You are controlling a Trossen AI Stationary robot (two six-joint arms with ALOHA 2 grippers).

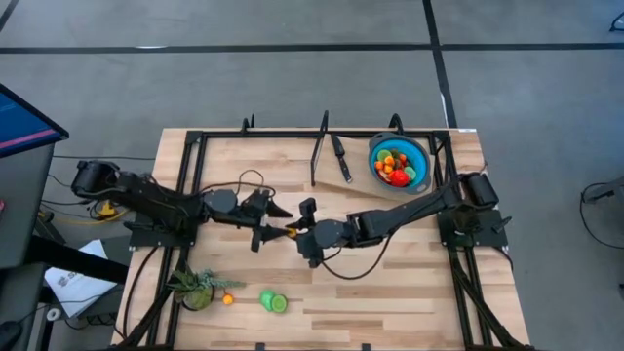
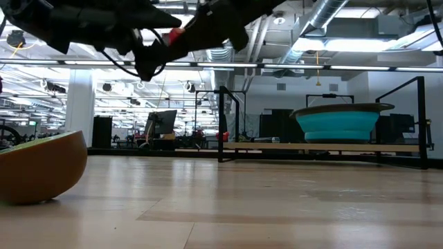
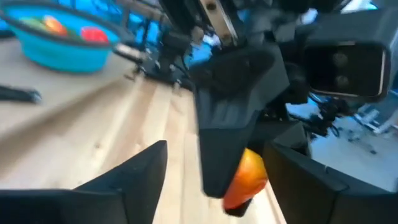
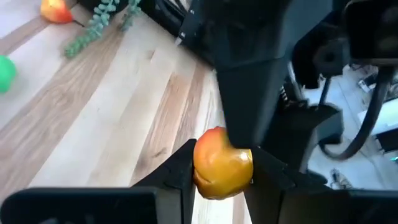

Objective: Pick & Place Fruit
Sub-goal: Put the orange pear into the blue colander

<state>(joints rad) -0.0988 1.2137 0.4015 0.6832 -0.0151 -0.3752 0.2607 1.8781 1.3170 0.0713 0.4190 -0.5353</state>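
Light wooden slatted table point(image 1: 390, 292) carrying a black metal frame point(image 1: 190, 146). Two dark arms meet above the table's middle, raised clear of the wood in the low view. Round blue bowl point(image 1: 419, 156) near the far right corner, holding red, orange and green toy fruits point(image 1: 395, 168); black-handled knife point(image 1: 340, 158) just left of it. Spiky green leafy plant point(image 1: 195, 289) near the front left corner, with a small orange fruit point(image 1: 228, 299) and a bright green fruit point(image 1: 272, 301) beside it. Right gripper point(image 4: 222, 177): fingers clamped on a small yellow-orange fruit with a red blush point(image 4: 222, 163). Left gripper point(image 3: 214, 180): fingers spread apart on either side of that fruit, not gripping it.
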